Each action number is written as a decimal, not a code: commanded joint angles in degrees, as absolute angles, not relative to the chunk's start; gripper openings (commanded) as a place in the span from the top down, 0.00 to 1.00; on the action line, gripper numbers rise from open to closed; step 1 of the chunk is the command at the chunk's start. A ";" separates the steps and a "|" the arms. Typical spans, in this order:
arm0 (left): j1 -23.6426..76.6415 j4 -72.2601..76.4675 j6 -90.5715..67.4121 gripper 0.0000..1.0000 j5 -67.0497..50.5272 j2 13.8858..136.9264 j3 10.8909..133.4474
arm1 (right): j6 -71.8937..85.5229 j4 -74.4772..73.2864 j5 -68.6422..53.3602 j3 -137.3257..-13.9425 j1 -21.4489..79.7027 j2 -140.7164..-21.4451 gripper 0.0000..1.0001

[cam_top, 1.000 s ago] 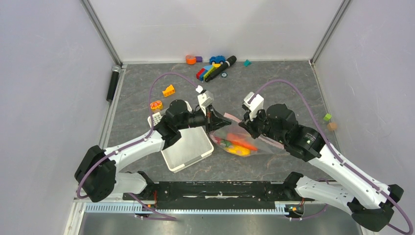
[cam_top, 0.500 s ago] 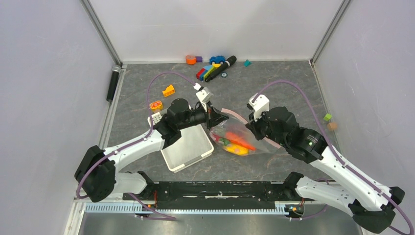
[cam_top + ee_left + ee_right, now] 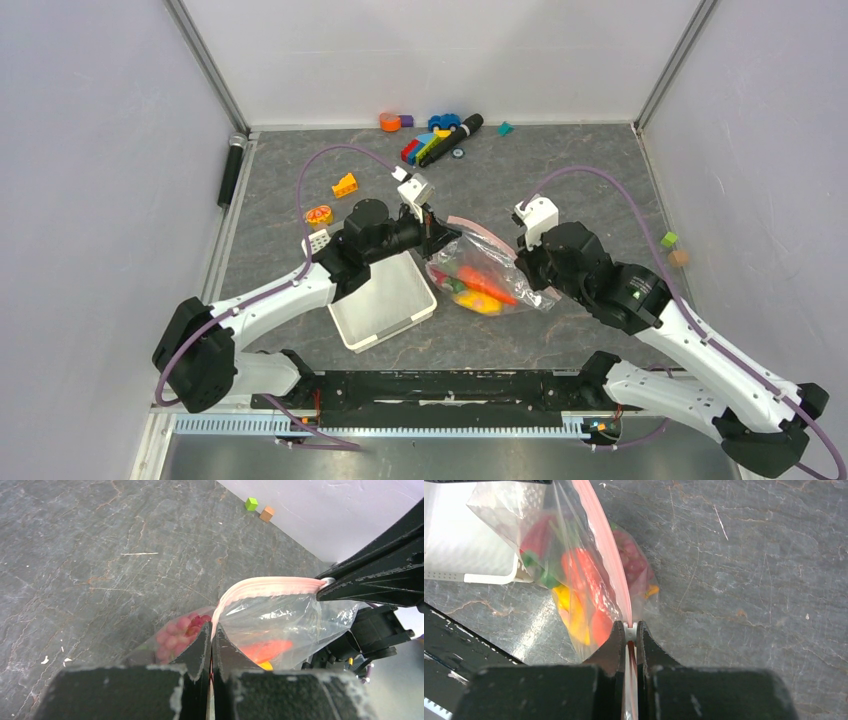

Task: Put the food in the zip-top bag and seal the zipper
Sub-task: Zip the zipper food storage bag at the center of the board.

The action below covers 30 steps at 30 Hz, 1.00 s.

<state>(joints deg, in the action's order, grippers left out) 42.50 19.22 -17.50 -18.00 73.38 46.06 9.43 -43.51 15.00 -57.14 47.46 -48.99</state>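
Note:
The clear zip-top bag (image 3: 492, 285) hangs between my two grippers, just right of the white basket. Inside is the food: purple-red grapes (image 3: 172, 632), a red-orange piece (image 3: 483, 285) and a yellow piece (image 3: 478, 304). The pink zipper (image 3: 480, 227) runs along the top, stretched between the grippers. My left gripper (image 3: 441, 239) is shut on the left end of the zipper strip (image 3: 265, 584). My right gripper (image 3: 521, 262) is shut on the zipper (image 3: 604, 555) at a small white slider (image 3: 630, 626), with the bag (image 3: 574, 580) hanging in front of it.
The white slotted basket (image 3: 352, 328) lies under my left arm. Toy blocks and a car (image 3: 435, 140) lie at the back, with an orange block (image 3: 345, 185) and a round orange piece (image 3: 319, 215) at the left. Green (image 3: 669, 239) and tan (image 3: 679, 257) cubes lie right.
My right gripper has slid right along the zipper strip. My left gripper has drawn back a little to the left. The bag now is stretched wider and flatter between them.

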 commanded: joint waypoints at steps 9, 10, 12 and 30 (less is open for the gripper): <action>41.66 17.82 -15.92 0.98 -8.51 73.55 49.55 | 13.29 -52.19 21.76 -57.30 47.26 -47.44 1.00; 41.66 17.84 -15.82 0.98 -8.35 73.60 49.57 | 13.52 -52.60 22.22 -57.30 47.20 -47.28 1.00; 41.68 17.75 -15.73 0.98 -7.99 73.77 49.74 | 13.95 -53.09 22.76 -57.11 47.20 -46.88 1.00; 41.48 16.43 -14.50 0.98 -3.78 73.91 50.89 | 16.75 -59.67 25.89 -58.33 47.20 -43.62 1.00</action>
